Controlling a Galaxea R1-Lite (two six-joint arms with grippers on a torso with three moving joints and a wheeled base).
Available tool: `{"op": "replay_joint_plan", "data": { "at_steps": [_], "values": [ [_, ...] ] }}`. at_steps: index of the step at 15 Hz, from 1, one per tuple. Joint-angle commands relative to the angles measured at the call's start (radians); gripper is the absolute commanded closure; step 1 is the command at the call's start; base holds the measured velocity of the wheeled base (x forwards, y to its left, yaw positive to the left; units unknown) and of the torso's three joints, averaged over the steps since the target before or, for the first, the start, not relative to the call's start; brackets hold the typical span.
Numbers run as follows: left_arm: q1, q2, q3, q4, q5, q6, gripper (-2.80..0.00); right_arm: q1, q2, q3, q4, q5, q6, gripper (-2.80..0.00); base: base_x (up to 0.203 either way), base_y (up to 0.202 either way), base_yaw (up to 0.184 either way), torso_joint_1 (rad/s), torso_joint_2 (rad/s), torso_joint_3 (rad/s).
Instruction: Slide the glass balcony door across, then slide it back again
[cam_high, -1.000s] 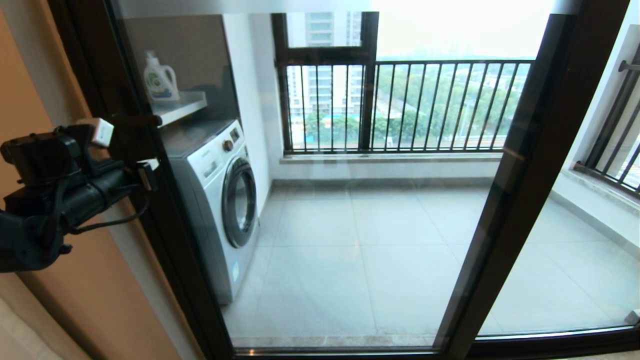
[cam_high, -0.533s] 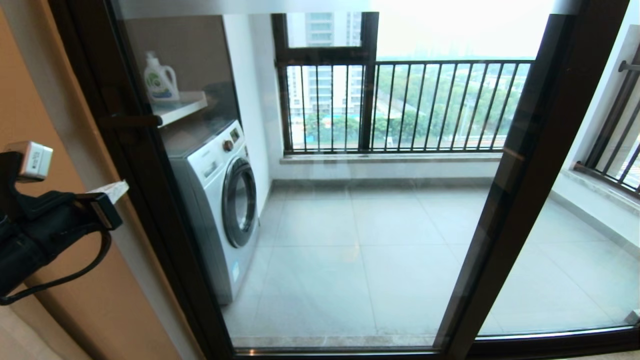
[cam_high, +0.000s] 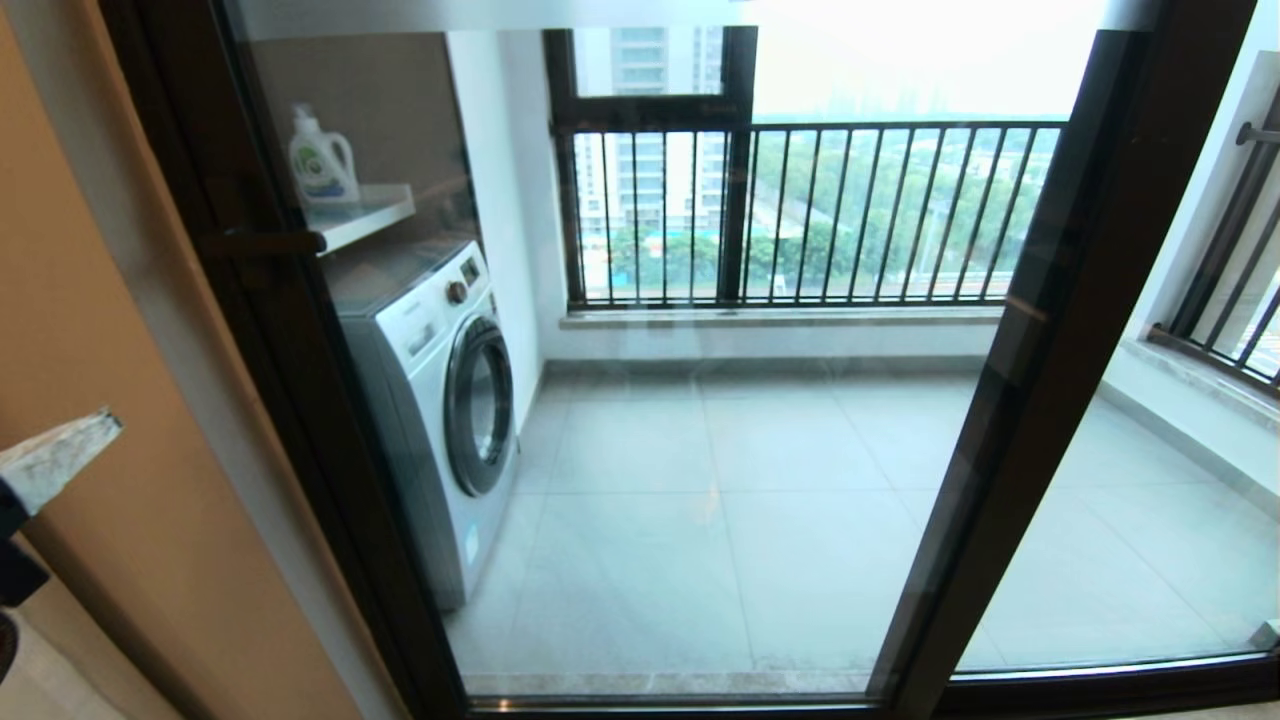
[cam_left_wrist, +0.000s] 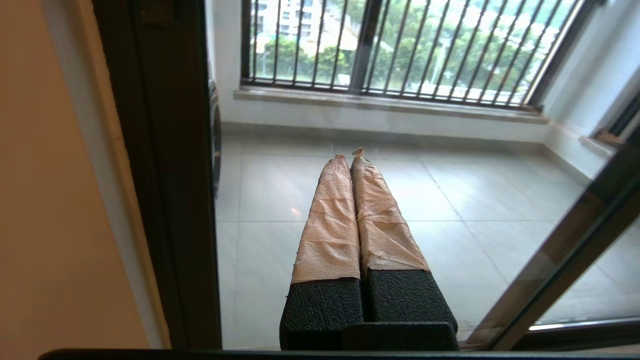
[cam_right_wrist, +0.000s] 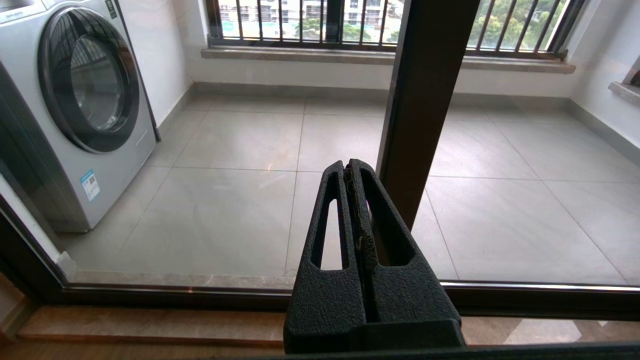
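Observation:
The glass balcony door (cam_high: 300, 400) stands against the left jamb, a clear pane in a dark brown frame, with its slim dark handle (cam_high: 262, 243) on the left stile. My left gripper (cam_high: 60, 455) shows only a taped fingertip at the lower left edge, well below the handle and apart from it. In the left wrist view the left gripper (cam_left_wrist: 350, 156) is shut and empty, its taped fingers pressed together beside the door stile (cam_left_wrist: 170, 175). The right gripper (cam_right_wrist: 348, 167) is shut on nothing, low before the glass near a brown upright stile (cam_right_wrist: 425, 100); it is out of the head view.
Behind the glass stand a white washing machine (cam_high: 440, 400), a detergent bottle (cam_high: 320, 160) on a shelf (cam_high: 365, 215), and a window with black railing bars (cam_high: 850, 210). A tan wall (cam_high: 100, 300) lies left. Another dark-framed pane (cam_high: 1150, 500) lies right.
The left arm has dropped down and to the left, away from the door handle, until only a fingertip shows. The door has not moved.

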Motion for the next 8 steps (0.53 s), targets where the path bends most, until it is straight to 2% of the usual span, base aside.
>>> {"op": "replay_joint_plan", "data": {
  "at_steps": [1, 3, 4, 6, 7, 8],
  "values": [
    [0.000, -0.353, -0.004, 0.247, -0.061, -0.005, 0.00, -0.001, 0.001, 0.011, 0.000, 0.001, 0.000, 0.00, 0.000, 0.000, 0.000, 0.000, 0.00, 0.000],
    [-0.017, -0.500, -0.092, 0.598, -0.119, -0.014, 0.00, -0.001, 0.001, 0.012, 0.000, 0.001, 0.000, 0.00, 0.000, 0.000, 0.000, 0.000, 0.00, 0.000],
    [-0.057, -0.525, -0.154, 0.685, -0.137, -0.027, 0.00, 0.001, 0.001, 0.011, 0.000, 0.001, 0.000, 0.00, 0.000, 0.000, 0.000, 0.000, 0.00, 0.000],
    [-0.181, -0.536, -0.202, 0.746, -0.141, -0.034, 0.00, -0.001, 0.001, 0.011, 0.000, 0.001, -0.001, 0.00, 0.000, 0.000, 0.000, 0.000, 0.00, 0.000],
    [-0.196, -0.549, -0.200, 0.764, -0.129, -0.004, 0.00, 0.000, 0.001, 0.012, 0.000, 0.001, 0.000, 0.00, 0.000, 0.000, 0.000, 0.000, 0.00, 0.000],
    [-0.193, -0.554, -0.186, 0.769, -0.091, 0.030, 0.00, 0.000, 0.001, 0.012, 0.000, 0.001, 0.000, 0.00, 0.000, 0.000, 0.000, 0.000, 0.00, 0.000]
  ]
}}
